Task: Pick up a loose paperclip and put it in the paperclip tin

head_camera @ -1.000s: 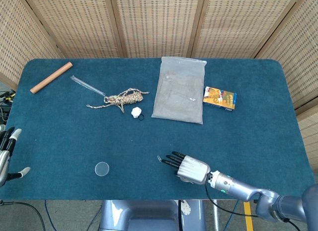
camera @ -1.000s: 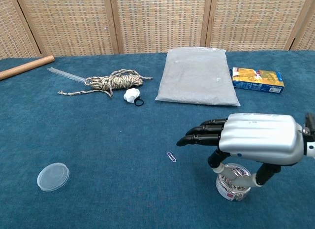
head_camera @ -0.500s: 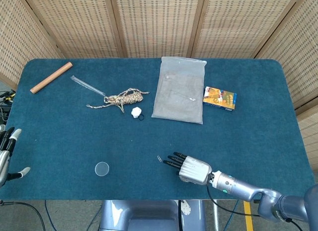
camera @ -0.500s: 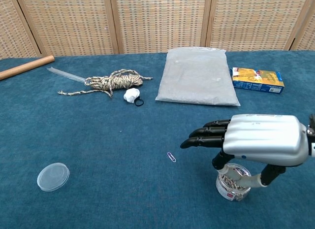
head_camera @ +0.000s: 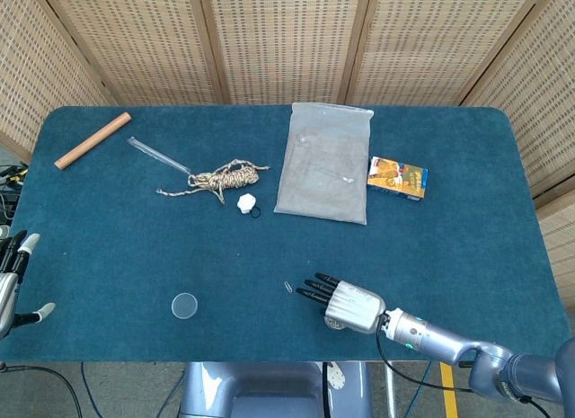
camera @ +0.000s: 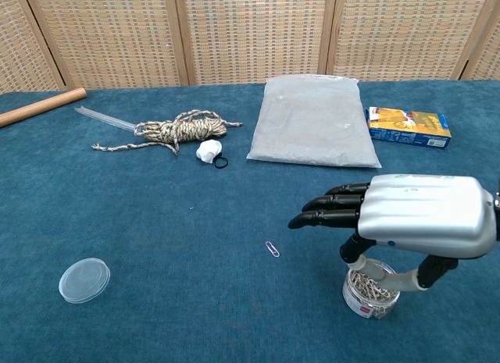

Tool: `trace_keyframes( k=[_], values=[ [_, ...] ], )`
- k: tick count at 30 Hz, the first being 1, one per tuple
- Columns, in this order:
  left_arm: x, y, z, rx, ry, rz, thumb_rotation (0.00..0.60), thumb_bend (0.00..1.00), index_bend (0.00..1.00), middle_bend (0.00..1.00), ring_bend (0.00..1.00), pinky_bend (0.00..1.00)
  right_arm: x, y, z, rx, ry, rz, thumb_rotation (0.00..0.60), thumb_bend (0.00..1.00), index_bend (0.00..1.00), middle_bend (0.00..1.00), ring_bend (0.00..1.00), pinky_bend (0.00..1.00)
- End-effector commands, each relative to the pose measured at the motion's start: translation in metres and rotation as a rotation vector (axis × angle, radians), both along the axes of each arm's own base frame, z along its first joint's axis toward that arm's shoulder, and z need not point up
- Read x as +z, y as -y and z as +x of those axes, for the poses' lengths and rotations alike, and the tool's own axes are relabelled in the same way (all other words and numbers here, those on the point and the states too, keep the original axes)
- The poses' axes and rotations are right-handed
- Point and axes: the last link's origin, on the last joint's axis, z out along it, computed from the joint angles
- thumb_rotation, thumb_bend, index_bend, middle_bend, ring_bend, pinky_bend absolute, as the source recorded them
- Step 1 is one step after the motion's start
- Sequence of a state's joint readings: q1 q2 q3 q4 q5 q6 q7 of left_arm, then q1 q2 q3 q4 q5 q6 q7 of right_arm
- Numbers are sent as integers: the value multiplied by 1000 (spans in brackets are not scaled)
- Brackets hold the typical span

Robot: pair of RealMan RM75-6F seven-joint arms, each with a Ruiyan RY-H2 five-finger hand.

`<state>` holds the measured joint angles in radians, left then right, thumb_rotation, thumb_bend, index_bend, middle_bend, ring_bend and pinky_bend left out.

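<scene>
On the table lie one loose paperclip (camera: 272, 249) and one paperclip tin (camera: 369, 293) — the right hand (camera: 406, 221), fingers apart and empty, has drifted right; left hand (head_camera: 11, 283) also open.

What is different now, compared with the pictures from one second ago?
The right hand has moved a little to the right above the paperclip tin, away from the loose paperclip, holding nothing. The paperclip, the tin and the left hand stayed as they were.
</scene>
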<state>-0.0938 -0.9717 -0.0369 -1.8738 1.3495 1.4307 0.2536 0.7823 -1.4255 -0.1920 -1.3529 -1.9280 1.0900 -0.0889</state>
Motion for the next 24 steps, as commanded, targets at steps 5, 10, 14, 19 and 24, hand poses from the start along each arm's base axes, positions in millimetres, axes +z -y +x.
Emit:
trace_keyframes(
  k=[5, 10, 14, 19, 24],
  values=[
    [0, 0, 0, -1, 0, -1, 600, 0, 0, 0, 0, 0, 3, 1, 0, 2, 0, -7, 600, 328, 213, 38, 0, 114],
    [0, 0, 0, 0, 1, -1, 600, 0, 0, 0, 0, 0, 5, 1, 1, 8, 2, -14, 600, 328, 210, 38, 0, 114],
    [0, 0, 0, -1, 2, 1, 600, 0, 0, 0, 0, 0, 9, 3, 5, 14, 22, -30, 600, 329, 210, 38, 0, 116],
    [2, 0, -1, 1, 7, 6, 600, 0, 0, 0, 0, 0, 35, 18, 13, -9, 93, -121, 600, 329, 210, 38, 0, 118],
    [6, 1, -2, -4, 14, 16, 600, 0, 0, 0, 0, 0, 79, 30, -11, -170, 110, -309, 600, 136, 125, 13, 0, 83]
  ],
)
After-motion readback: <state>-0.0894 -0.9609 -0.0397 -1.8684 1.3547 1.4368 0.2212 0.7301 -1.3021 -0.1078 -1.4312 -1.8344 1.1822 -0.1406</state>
